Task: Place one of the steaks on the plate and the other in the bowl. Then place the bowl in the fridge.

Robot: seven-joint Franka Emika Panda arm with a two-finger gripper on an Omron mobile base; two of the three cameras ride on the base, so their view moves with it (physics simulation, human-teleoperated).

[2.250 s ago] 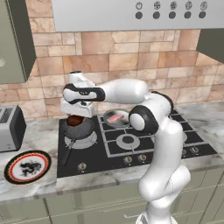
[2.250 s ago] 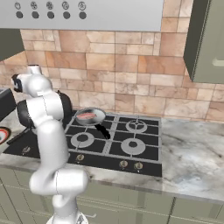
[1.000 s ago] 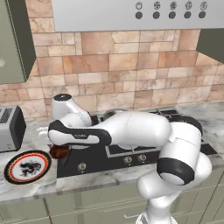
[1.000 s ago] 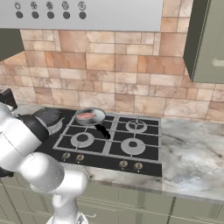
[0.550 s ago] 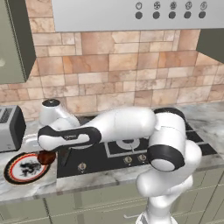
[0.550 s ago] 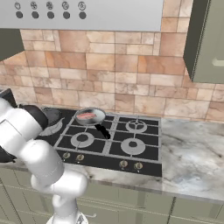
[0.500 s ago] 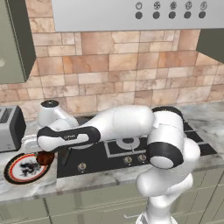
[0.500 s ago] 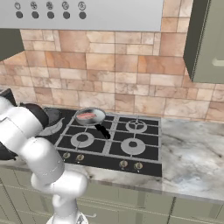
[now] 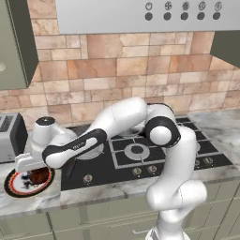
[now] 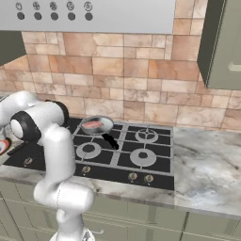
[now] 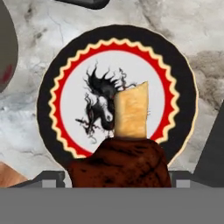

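The round plate (image 9: 18, 183) with black rim, red ring and dark drawing lies on the counter left of the stove; the hand view looks straight down on the plate (image 11: 70, 87). My gripper (image 9: 33, 168) hangs just over it, shut on the dark reddish-brown steak (image 9: 39, 176), which fills the bottom of the hand view as a dark steak (image 11: 118, 164) with a tan edge and hides the fingertips. The pale pink steak (image 10: 94, 124) lies in a silver pan (image 10: 96, 127) on the back left burner. The bowl's edge shows at the left of the hand view; the fridge is out of view.
A grey toaster (image 9: 9, 136) stands just behind the plate. A second pan (image 9: 89, 151) with a dark handle sits on the front left burner under my arm. The black stove (image 10: 136, 160) fills the middle; marble counter (image 10: 207, 164) runs to its right.
My arm has swung left from the front left burner to above the plate, carrying the dark steak, and has sunk closer to the plate.
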